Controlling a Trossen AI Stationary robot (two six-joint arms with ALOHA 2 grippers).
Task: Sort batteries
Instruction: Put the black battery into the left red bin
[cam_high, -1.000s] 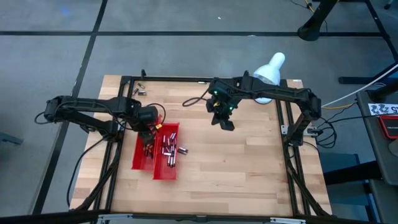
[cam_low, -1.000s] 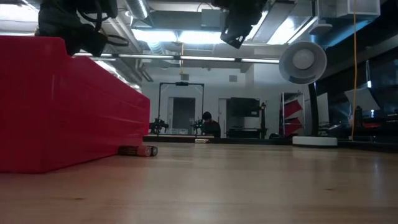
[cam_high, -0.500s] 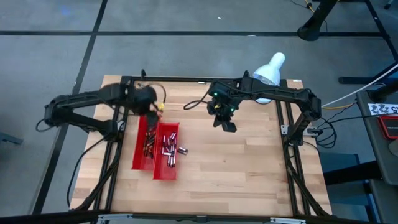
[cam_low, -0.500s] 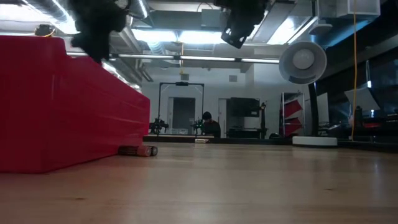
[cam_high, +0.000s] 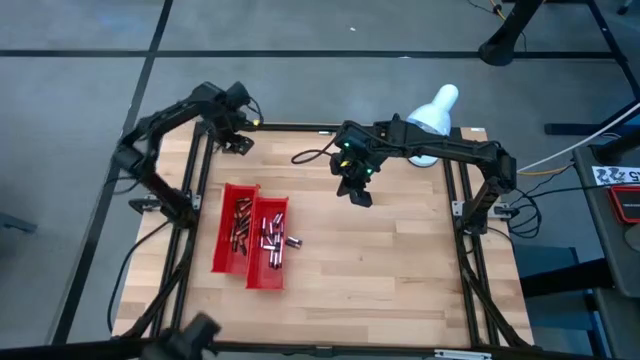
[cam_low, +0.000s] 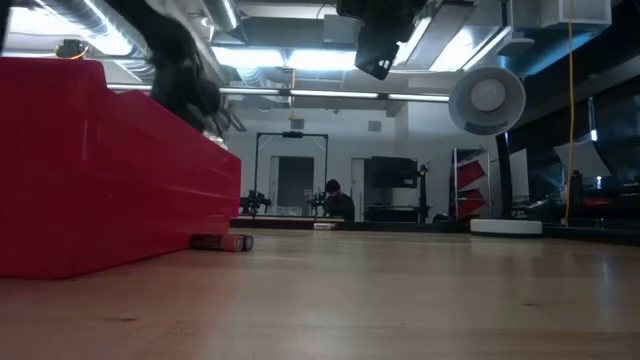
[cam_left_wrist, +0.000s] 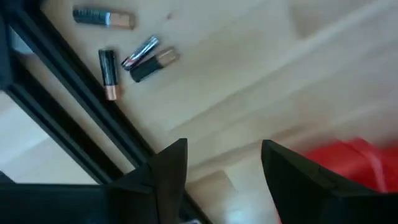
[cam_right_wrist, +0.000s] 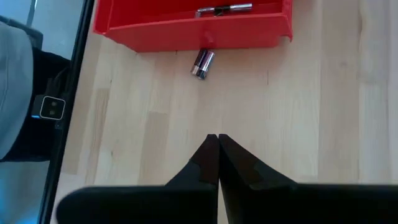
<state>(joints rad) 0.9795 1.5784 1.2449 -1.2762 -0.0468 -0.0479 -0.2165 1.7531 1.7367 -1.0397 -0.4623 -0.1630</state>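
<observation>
At the far left corner the left gripper (cam_high: 238, 137) hangs spread and empty over loose batteries (cam_left_wrist: 127, 53), likely to fetch one for the red trays (cam_high: 228, 262), while the right gripper (cam_high: 358, 194), pressed together, waits mid-table holding nothing.

Batteries (cam_high: 262, 232): small cylinders, many black with copper ends, others silvery, lying flat, heaped in two adjoining red trays (cam_high: 222, 262) left of centre. Two strays lie on the tabletop (cam_high: 400, 270) just beside a tray wall. Four more (cam_left_wrist: 107, 72) lie loose at the far-left corner.
</observation>
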